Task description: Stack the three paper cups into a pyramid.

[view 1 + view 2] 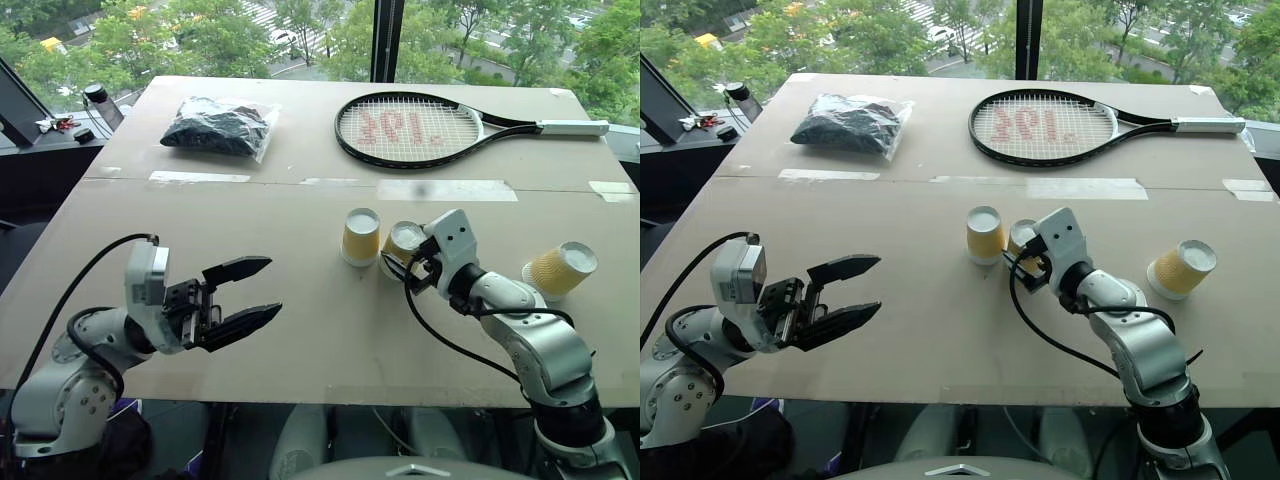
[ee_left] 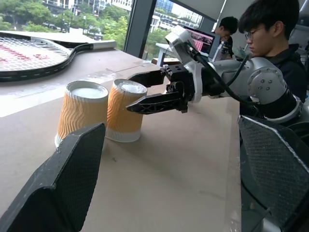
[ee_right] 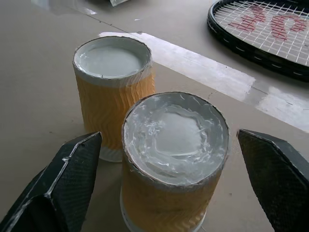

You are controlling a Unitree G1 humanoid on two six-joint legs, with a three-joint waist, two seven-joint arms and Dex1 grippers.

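Observation:
Two of the paper cups stand upside down, side by side, at the middle of the table: the left cup (image 1: 360, 237) and the right cup (image 1: 403, 243). My right gripper (image 1: 402, 265) is open, its fingers (image 3: 63, 183) standing on either side of the right cup without touching it. The third paper cup (image 1: 560, 269) stands upside down further right, near my right arm. My left gripper (image 1: 273, 287) hovers open and empty over the table's near left part, pointing toward the cups. No cup rests on top of another.
A tennis racket (image 1: 415, 130) lies at the back right, and a clear bag of black material (image 1: 217, 127) at the back left. Tape strips (image 1: 445, 189) cross the table. A person (image 2: 270, 34) sits beyond the table's right side.

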